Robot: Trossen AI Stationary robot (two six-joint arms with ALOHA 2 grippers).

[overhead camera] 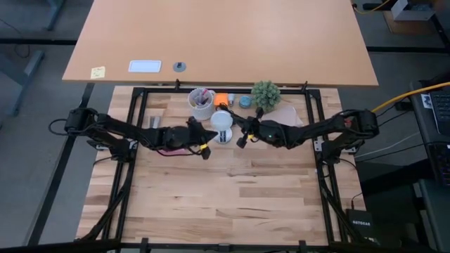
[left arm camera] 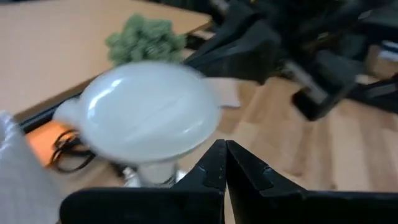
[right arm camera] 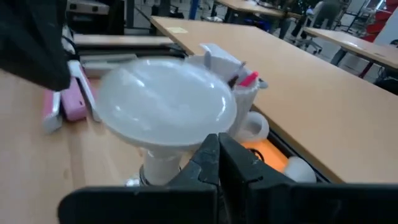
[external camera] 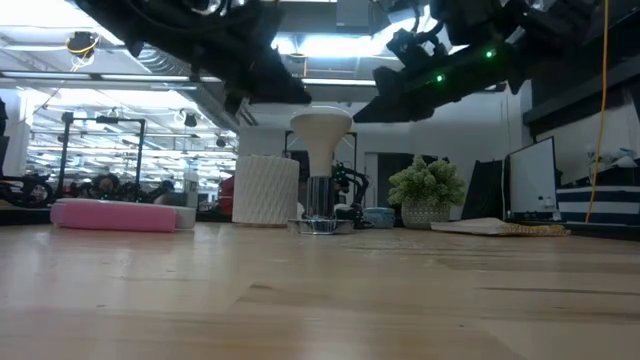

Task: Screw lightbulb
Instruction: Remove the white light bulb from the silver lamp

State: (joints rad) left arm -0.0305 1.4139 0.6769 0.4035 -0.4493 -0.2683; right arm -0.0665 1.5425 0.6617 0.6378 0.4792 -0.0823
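Observation:
The lightbulb (external camera: 320, 131), a white frosted globe on a silver-grey screw base (external camera: 319, 197), stands upright with its base in a silvery round fitting (external camera: 320, 226) on the wooden table. From above it shows between the two arms (overhead camera: 221, 124). My left gripper (left arm camera: 224, 151) is shut, level with the globe, on the side toward the table's left (overhead camera: 209, 135). My right gripper (right arm camera: 217, 144) is shut and comes in from the table's right (overhead camera: 242, 135), its tips level with the globe's rim (right arm camera: 186, 134). My left gripper's shut fingertips (left arm camera: 214, 155) stand right beside the globe's side (left arm camera: 208, 127); whether they touch it I cannot tell. My right gripper's shut fingertips (right arm camera: 208, 149) stand close beside the wide part of the globe; whether they touch I cannot tell.
Behind the bulb stand a white ribbed cup of pens (overhead camera: 202, 102), an orange object (overhead camera: 221, 98) and a small green plant (overhead camera: 266, 93). A pink object (external camera: 115, 215) lies at the left. The near half of the table (overhead camera: 225, 204) is bare wood.

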